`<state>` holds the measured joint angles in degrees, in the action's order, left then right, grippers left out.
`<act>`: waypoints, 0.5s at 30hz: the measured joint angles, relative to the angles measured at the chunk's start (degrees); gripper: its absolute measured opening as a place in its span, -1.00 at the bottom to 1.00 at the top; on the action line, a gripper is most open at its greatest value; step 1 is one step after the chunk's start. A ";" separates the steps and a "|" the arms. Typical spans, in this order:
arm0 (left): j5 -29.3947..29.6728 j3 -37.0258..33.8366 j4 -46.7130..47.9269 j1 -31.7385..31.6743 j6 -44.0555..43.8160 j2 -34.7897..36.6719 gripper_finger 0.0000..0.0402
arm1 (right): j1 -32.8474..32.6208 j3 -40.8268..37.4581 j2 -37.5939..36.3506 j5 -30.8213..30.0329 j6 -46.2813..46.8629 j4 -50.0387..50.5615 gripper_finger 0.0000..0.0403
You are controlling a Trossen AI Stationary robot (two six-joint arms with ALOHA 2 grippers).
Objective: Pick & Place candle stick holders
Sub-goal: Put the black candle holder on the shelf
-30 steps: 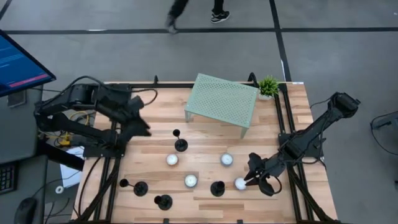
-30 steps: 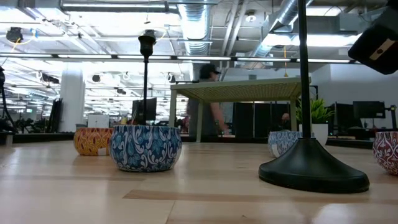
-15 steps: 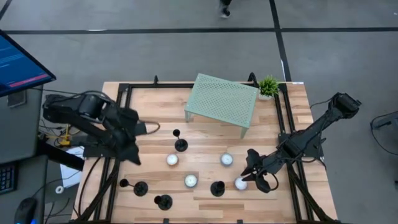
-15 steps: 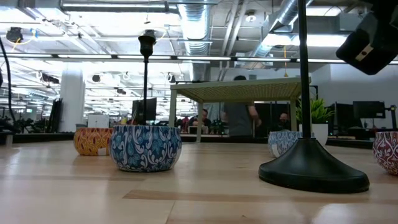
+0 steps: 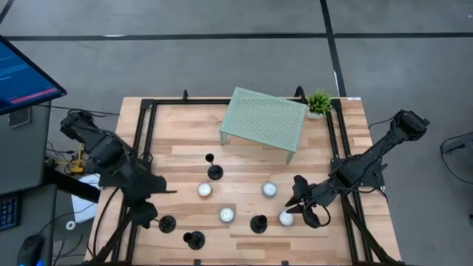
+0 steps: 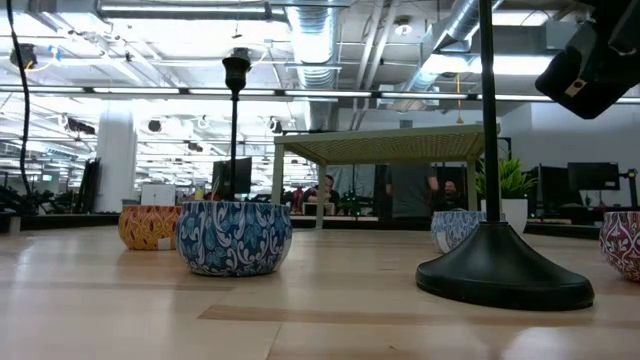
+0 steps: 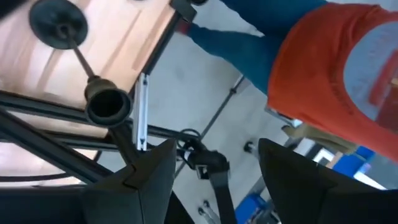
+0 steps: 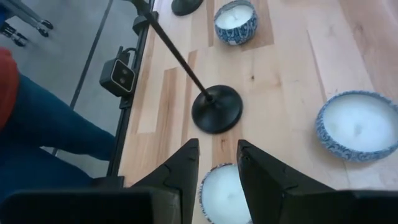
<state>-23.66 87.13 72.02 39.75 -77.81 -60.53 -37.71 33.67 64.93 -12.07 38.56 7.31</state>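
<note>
Several black candle stick holders stand on their round bases: one mid-table [image 5: 214, 171], one near the left edge [image 5: 167, 223], one at the near edge [image 5: 194, 239], and one [image 5: 258, 223] right of centre. My left gripper [image 5: 150, 201] hangs open beside the left holder; its wrist view shows that holder's cup [image 7: 107, 106] and base [image 7: 61, 22] beyond the fingers [image 7: 144, 182]. My right gripper [image 5: 301, 207] hovers over a white candle [image 8: 227, 194] with a narrow gap between its fingers.
Several white candles in patterned tins [image 5: 205, 190] [image 5: 270, 189] [image 5: 227, 215] sit among the holders. A green mesh stand [image 5: 264, 122] and a small plant [image 5: 319, 102] are at the far side. A person in orange and blue [image 7: 348, 74] is beyond the table's near edge.
My left gripper has swung from the far left of the table toward the near edge, along the left side, and has rolled on the way; it now hangs by the left holder. Its fingers have stayed apart. A person has walked past beyond the far edge.
</note>
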 joint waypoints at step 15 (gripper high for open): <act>11.63 0.02 7.96 4.90 2.75 -0.27 0.13 | 0.00 -0.02 0.02 -0.10 -0.15 0.00 -0.49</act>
<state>-12.03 87.15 79.98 44.64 -75.06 -60.80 -37.71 33.65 64.95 -12.16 38.41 7.31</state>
